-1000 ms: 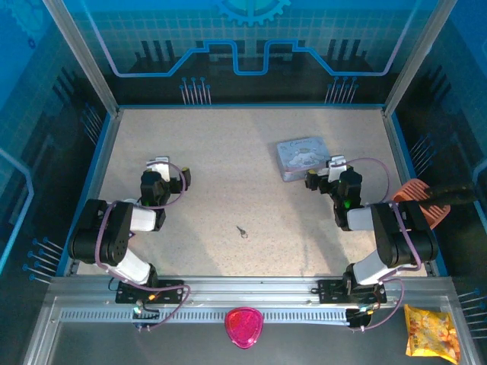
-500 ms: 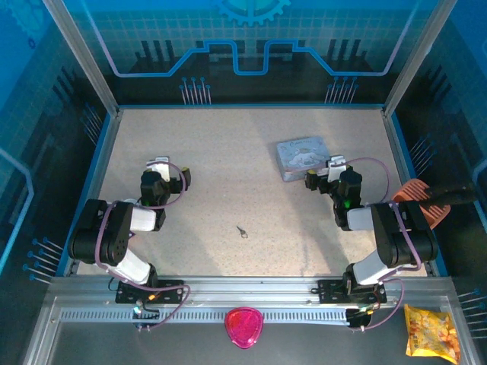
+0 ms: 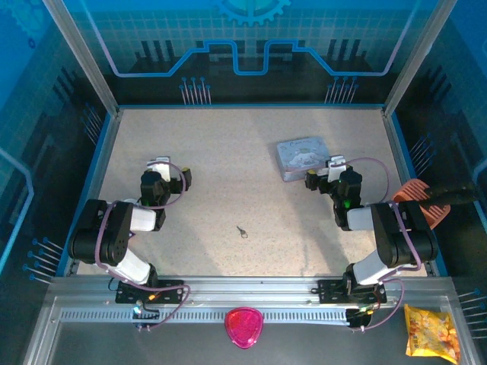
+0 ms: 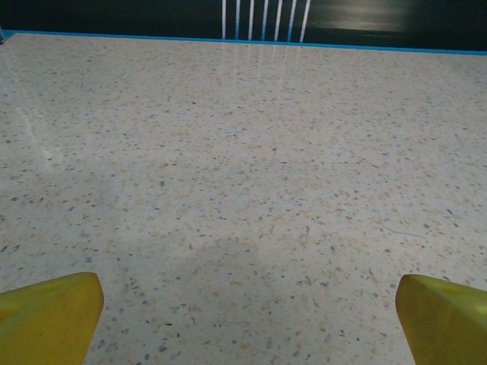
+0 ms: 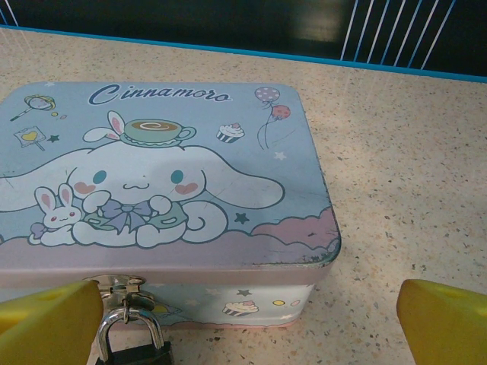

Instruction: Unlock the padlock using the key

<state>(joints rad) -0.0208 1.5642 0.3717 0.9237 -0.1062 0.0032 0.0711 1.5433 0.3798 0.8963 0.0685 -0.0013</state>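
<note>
Speckled table (image 5: 396, 152); padlock (image 5: 137, 357) hangs on tin (image 5: 152, 167).

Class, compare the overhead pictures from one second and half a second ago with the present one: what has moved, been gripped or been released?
Nothing visibly changed. The key lies in the same spot on the table, apart from both arms. The tin stays just ahead of the right gripper. Both arms keep their poses, and the left gripper and the right gripper are open, holding nothing.

Top view looks down on the table (image 3: 228, 144); wrist views skim it low, seemingly outward, right sharing the tin (image 5: 152, 175)
</note>
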